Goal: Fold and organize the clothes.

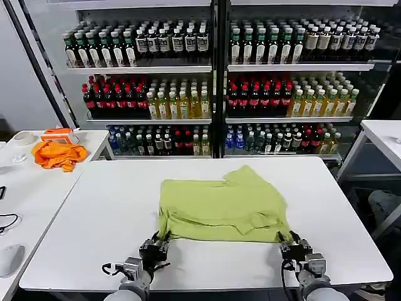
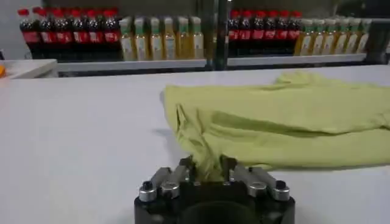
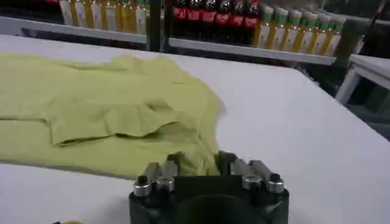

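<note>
Now both grippers pinch the near hem of the lime T-shirt, which lies partly folded mid-table: left gripper clamped on its left corner, right gripper on the right corner. To fold cleanly, I judge they should lift together, keep the hem taut and carry it evenly toward the far edge.

Both arms ended in pale grey wrists carrying black hardware. The left gripper and right gripper were black, with dark fingers on a rounded black body. Silver round-headed screws sat in pairs on either side of each body. A thin black cable looped beside the left wrist.
</note>
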Robot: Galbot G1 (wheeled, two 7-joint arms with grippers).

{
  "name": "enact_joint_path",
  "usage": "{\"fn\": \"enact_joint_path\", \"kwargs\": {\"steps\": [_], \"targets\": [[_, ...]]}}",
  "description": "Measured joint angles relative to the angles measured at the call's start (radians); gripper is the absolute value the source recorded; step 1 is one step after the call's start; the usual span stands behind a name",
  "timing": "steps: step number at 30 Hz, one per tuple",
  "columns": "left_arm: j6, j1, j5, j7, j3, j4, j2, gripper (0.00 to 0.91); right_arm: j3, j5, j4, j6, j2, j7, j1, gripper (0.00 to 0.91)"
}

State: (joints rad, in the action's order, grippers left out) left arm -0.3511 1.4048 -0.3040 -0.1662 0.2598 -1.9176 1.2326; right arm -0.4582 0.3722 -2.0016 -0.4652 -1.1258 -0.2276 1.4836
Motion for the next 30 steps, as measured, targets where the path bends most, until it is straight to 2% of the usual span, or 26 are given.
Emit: {"fn": "enact_joint_path", "kwargs": {"steps": [15,30], "targets": [[-0.006,0.054,-0.007,0.016,0.021,-0.066,-0.006,0.02,-0.042,0.039,-0.069,-0.029,0.024,-0.001,0.067,0.0],[-0.006,0.223,0.017,0.034,0.059,-0.235,0.002,0.02,-0.12,0.02,-0.213,-0.033,0.036,0.016,0.227,0.0]]}}
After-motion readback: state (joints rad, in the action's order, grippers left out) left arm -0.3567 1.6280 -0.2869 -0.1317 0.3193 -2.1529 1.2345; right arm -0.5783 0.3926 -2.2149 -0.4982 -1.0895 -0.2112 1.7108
